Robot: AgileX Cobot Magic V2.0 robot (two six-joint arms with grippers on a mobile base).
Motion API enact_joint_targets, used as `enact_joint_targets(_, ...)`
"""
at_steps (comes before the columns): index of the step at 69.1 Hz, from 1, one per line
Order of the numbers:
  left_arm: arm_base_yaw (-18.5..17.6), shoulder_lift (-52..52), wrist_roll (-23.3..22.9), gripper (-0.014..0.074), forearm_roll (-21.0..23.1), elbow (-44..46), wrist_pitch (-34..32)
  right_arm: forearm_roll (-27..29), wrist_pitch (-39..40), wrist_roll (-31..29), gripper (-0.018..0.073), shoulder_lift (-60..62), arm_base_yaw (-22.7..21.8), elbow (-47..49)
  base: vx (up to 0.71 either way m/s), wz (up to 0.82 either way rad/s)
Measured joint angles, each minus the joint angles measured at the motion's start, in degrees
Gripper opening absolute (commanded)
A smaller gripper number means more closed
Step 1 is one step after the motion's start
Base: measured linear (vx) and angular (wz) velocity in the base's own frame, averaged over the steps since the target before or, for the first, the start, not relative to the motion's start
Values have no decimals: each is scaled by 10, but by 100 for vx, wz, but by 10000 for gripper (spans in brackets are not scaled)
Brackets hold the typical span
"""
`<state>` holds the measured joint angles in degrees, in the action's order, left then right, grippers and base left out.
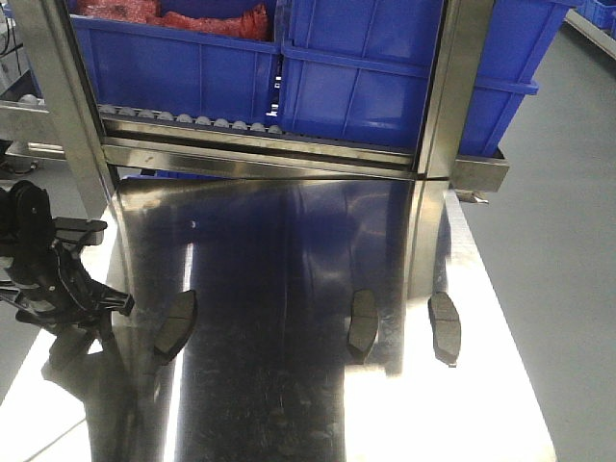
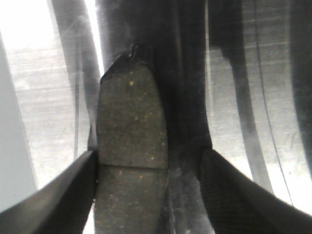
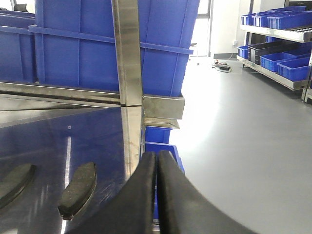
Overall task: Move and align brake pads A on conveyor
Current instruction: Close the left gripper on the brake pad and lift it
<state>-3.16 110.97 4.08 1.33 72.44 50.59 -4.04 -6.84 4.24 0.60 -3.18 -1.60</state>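
1. Steel, mirror-bright: the steel table (image 1: 289,414) fills the front view, and everything else is placed against it.
2. Blue bins (image 1: 385,87) sit on a roller rack (image 1: 192,123) along the table's far edge, with upright steel posts (image 1: 448,87) in front of them.
3. The left gripper (image 2: 148,161) hangs at the table's left edge with its black fingers (image 2: 53,195) spread wide. Its wrist view shows a fourth pad (image 1: 175,324) lying lengthwise between them, close against one finger and apart from the other. I cannot tell whether the near finger touches it.
4. The right gripper (image 3: 156,161) looks along the table's right edge, its fingers pressed together with nothing between them.
5. Three dark-grey brake pads A (image 2: 131,126) lie flat on the table in a row across its middle. The left pad is left of centre, the middle pad (image 1: 363,322) is right of centre, and the right pad (image 1: 445,327) is near the right edge.
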Motion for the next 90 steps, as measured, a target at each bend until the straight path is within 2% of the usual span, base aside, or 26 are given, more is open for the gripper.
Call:
enact_joint_targets(12, 0, 1, -1, -8, 4, 0, 2, 0, 0, 0, -12, 0, 0, 0, 0, 0)
enact_joint_targets(33, 0, -24, -2, -7, -2, -4, 13, 0, 0, 0, -12, 0, 0, 0, 0, 0)
enact_joint_targets(56, 0, -188, 4, -6, -3, -12, 10, 0, 0, 0, -12, 0, 0, 0, 0, 0)
enact_joint_targets(71, 0, -349, 11, -6, -1, -95, -49, 0, 0, 0, -12, 0, 0, 0, 0, 0)
enact_joint_targets(90, 0, -553, 11, -6, 5, -254, -153, 0, 0, 0, -12, 0, 0, 0, 0, 0)
